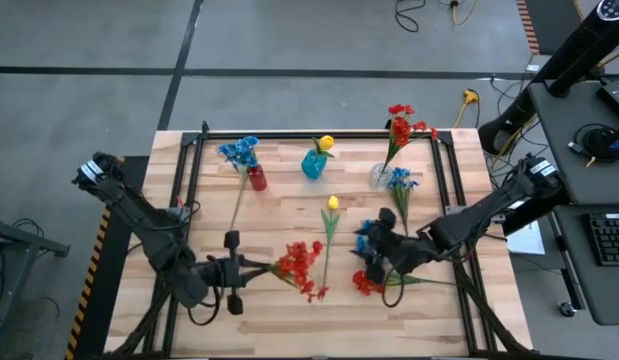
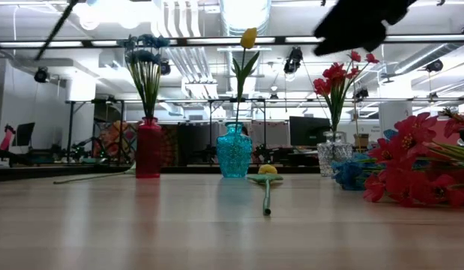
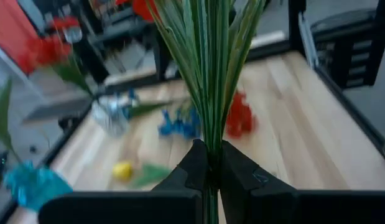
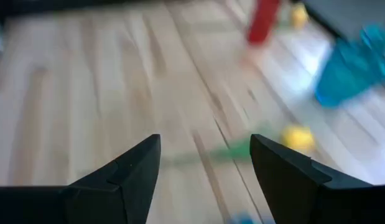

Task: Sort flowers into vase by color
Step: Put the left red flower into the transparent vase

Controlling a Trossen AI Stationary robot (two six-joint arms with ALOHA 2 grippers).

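With the left gripper (image 3: pixel 208 163) clamped on the red flower (image 1: pixel 301 265) stems and the right gripper (image 4: pixel 204 165) open, the next move is carrying it to the middle of the table.

i count three vases: a red vase (image 1: pixel 257 179), a teal vase (image 1: pixel 313 164) and a clear vase (image 1: pixel 381 176). yellow flowers: three, one in the teal vase (image 1: pixel 326 144), two lying on the table (image 1: pixel 332 204). red sprays: three. blue sprays: three. my arms: two.
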